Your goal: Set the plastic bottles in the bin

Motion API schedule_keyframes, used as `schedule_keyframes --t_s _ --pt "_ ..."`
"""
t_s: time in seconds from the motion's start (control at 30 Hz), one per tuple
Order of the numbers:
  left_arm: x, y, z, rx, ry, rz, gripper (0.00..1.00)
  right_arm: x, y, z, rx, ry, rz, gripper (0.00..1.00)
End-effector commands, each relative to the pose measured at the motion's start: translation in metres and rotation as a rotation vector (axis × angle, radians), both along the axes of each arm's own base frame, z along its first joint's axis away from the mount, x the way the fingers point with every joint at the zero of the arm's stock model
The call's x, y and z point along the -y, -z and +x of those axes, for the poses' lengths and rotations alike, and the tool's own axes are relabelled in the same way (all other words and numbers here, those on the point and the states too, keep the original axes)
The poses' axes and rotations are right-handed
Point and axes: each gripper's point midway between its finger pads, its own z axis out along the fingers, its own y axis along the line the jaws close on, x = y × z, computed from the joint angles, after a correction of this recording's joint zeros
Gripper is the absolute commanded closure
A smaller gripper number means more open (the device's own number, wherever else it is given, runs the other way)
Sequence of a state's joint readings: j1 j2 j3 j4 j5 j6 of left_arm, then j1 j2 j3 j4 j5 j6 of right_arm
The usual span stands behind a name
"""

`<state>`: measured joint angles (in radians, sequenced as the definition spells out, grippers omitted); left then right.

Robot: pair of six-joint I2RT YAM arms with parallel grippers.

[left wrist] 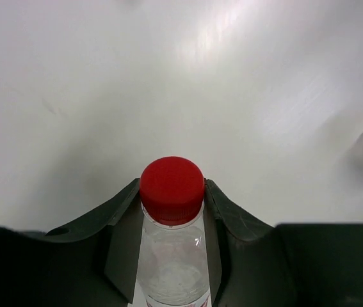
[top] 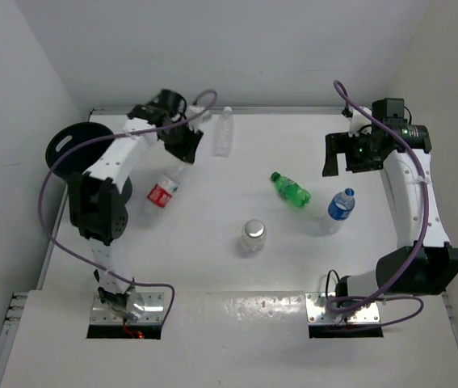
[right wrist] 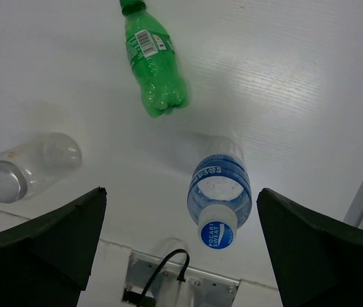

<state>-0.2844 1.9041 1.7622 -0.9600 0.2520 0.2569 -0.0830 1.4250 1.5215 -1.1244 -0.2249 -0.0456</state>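
My left gripper (top: 182,145) is shut on the neck of the clear bottle with red label (top: 162,192); in the left wrist view its red cap (left wrist: 171,188) sits between the dark fingers (left wrist: 232,214). The bottle slants down toward the near left. The dark bin (top: 69,145) stands at the table's left edge, partly hidden by the left arm. My right gripper (top: 346,158) is open and empty, above the upright blue-label bottle (top: 341,204), which also shows in the right wrist view (right wrist: 218,192). The green bottle (top: 291,189) lies on its side (right wrist: 152,64). A plain clear bottle (top: 224,132) lies at the far side.
A clear, silver-capped bottle (top: 253,235) stands near the table's middle and shows in the right wrist view (right wrist: 27,167). White walls close the far, left and right sides. The arm base plates (top: 346,309) sit at the near edge.
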Motion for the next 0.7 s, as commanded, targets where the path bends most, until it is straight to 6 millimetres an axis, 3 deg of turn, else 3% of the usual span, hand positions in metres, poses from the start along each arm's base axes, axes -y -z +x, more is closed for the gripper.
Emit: schedule_keyframes --t_s 0.0,0.07,0.1,0.13,0.17,0.2,0.23,0.27,0.37,0.43,0.47,0.57,0.67 --pt "0.014 -0.199 -0.007 0.453 0.055 -0.288 1.0 -0.006 -0.022 0.009 0.094 -0.024 0.0 0.0" --pt "-0.003 -0.268 -0.01 0.658 0.002 -0.342 1.0 -0.008 -0.025 0.011 0.108 -0.03 -0.001 0.01" --pt "-0.015 -0.316 -0.035 0.803 -0.017 -0.378 1.0 -0.009 -0.026 0.011 0.112 -0.029 0.001 0.01" --pt "-0.024 -0.339 -0.032 0.928 -0.058 -0.418 1.0 -0.009 -0.027 0.012 0.117 -0.029 0.001 0.01" --pt "-0.044 -0.359 -0.038 1.036 -0.118 -0.412 1.0 -0.012 -0.029 0.015 0.134 -0.035 0.002 0.01" --pt "-0.057 -0.378 -0.048 1.143 -0.162 -0.422 1.0 -0.012 -0.031 0.016 0.143 -0.035 0.005 0.01" --pt "-0.082 -0.409 -0.072 1.337 -0.247 -0.431 1.0 -0.014 -0.031 0.016 0.147 -0.036 0.008 0.01" --pt "-0.094 -0.421 -0.082 1.414 -0.294 -0.437 1.0 -0.015 -0.031 0.019 0.156 -0.04 0.006 0.01" --pt "-0.127 -0.438 -0.089 1.488 -0.418 -0.374 1.0 -0.021 -0.032 0.025 0.173 -0.053 0.016 0.01" --pt "-0.144 -0.433 -0.083 1.481 -0.49 -0.331 1.0 -0.025 -0.032 0.029 0.18 -0.061 0.022 0.01" --pt "-0.162 -0.429 -0.078 1.503 -0.549 -0.296 1.0 -0.027 -0.03 0.031 0.178 -0.062 0.023 0.01" --pt "-0.183 -0.419 -0.065 1.51 -0.588 -0.25 1.0 -0.028 -0.032 0.039 0.205 -0.056 0.03 0.03" --pt "-0.206 -0.393 -0.038 1.448 -0.615 -0.231 1.0 -0.038 -0.032 0.046 0.218 -0.087 0.034 0.03"
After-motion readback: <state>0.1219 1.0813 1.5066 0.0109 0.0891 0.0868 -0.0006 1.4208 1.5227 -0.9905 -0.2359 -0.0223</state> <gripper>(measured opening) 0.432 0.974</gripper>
